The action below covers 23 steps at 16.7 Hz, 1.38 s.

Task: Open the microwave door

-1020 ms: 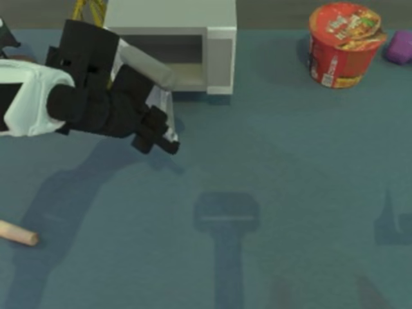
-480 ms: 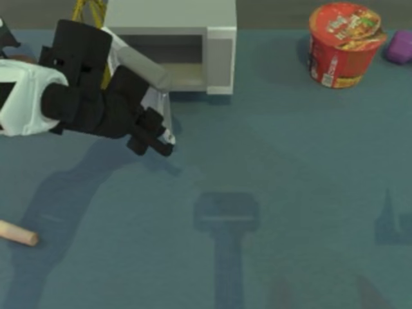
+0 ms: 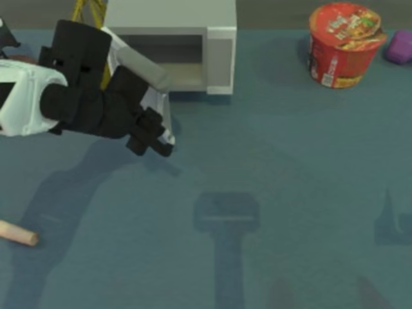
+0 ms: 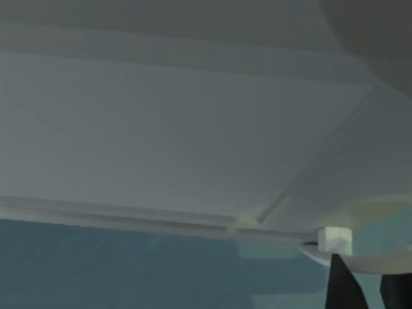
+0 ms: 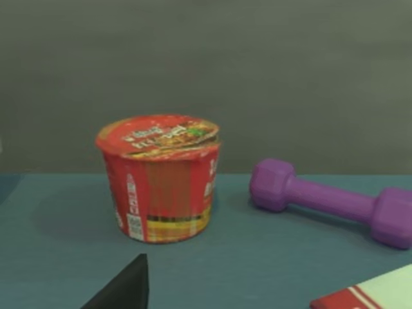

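The microwave [image 3: 172, 38] sits at the table's [image 3: 290, 193] far edge, left of the noodle cup [image 3: 343, 44], its cavity facing the near side. The door [image 3: 145, 67] stands swung out from the microwave's left front corner — its long axis running from the hinge toward the near side. The left gripper [image 3: 159, 136] sits at the door's free edge, fingers pinched on it. The right gripper is out of sight; a purple dumbbell [image 5: 335, 201] lies right of the cup.

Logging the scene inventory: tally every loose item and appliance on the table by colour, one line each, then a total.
White-grey: 1, the boxy microwave with its door swung open
Red: 1, the round noodle cup
Purple: 1, the dumbbell
Tan: 1, the stick-shaped object at the table's left edge
Yellow: 1, the object by the microwave's left side
Red-and-white: 1, the item near the dumbbell
Total: at least 6
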{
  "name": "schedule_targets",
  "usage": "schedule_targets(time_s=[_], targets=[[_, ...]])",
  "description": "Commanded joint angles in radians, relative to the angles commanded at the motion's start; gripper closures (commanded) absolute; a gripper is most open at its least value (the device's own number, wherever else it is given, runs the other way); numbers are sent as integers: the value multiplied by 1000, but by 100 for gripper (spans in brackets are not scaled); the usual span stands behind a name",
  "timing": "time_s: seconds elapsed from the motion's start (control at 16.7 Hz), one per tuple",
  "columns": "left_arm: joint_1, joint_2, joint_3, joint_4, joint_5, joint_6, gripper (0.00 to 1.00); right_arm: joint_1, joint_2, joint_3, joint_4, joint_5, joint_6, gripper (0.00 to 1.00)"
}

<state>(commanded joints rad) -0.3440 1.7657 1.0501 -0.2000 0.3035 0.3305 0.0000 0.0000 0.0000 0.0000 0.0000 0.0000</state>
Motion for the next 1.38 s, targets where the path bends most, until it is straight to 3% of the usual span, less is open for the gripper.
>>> schedule_targets(time_s=[0.72, 1.38], targets=[[0, 0, 0, 0, 0, 0, 100, 0, 0, 0, 0, 0, 0, 0], [29, -8, -5, -24, 48, 67, 100, 0, 0, 0, 0, 0, 0, 0]])
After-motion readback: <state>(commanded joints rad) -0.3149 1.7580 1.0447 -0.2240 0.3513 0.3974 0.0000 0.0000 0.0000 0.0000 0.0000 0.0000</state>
